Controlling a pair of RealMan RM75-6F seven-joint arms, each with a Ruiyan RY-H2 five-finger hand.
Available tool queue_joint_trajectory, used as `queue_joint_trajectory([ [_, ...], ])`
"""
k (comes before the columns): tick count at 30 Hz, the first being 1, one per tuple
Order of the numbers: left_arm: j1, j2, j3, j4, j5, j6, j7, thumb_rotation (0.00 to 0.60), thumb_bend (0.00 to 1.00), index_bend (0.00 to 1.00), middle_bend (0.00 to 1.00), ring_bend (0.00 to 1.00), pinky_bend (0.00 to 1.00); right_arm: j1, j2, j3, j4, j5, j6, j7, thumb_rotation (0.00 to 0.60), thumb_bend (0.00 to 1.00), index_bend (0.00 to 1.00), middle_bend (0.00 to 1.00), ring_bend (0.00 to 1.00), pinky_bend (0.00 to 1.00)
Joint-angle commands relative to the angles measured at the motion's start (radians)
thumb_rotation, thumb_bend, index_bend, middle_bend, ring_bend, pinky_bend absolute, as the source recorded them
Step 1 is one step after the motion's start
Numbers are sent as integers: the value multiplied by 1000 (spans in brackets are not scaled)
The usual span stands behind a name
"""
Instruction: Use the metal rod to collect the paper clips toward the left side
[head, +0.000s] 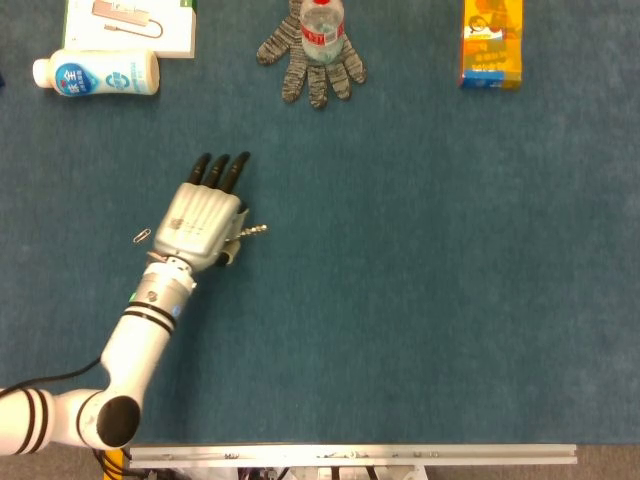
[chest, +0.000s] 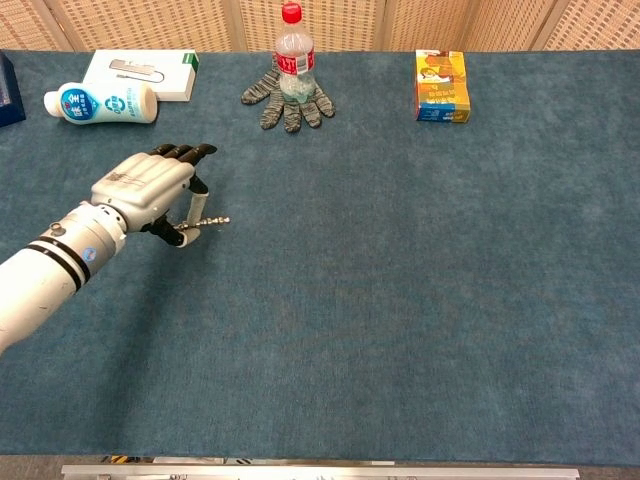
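I have the left hand (head: 200, 222) clamped on the metal rod (head: 252, 231), whose tip, with paper clips clinging, pokes out to the right just above the cloth. A loose paper clip (head: 142, 237) lies just left of the wrist; my right hand is out of sight. I want to keep the rod low and level and ease leftward so nothing drops off.

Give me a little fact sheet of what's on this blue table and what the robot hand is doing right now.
surface: blue table
active hand: left robot hand, palm down, holding the metal rod
rod: sticks out to the right of the hand, with small metal bits clinging at its tip
loose paper clip: one, just left of the hand
far edge, left to right: white bottle lying down, white box, grey glove under a water bottle, yellow carton
right hand: not visible
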Motion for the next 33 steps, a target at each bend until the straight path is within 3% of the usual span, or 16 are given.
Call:
queue_joint_trajectory([
  [1, 13, 13, 8, -6, -2, 10, -2, 600, 312, 648, 0, 0, 0, 1, -2, -1, 2, 0, -3, 1, 600, 0, 306, 59, 0, 0],
  [33, 83, 30, 18, 29, -6, -2, -38, 600, 312, 650, 0, 0, 0, 6, -8, -5, -2, 0, -11, -10, 600, 0, 306, 59, 0, 0],
])
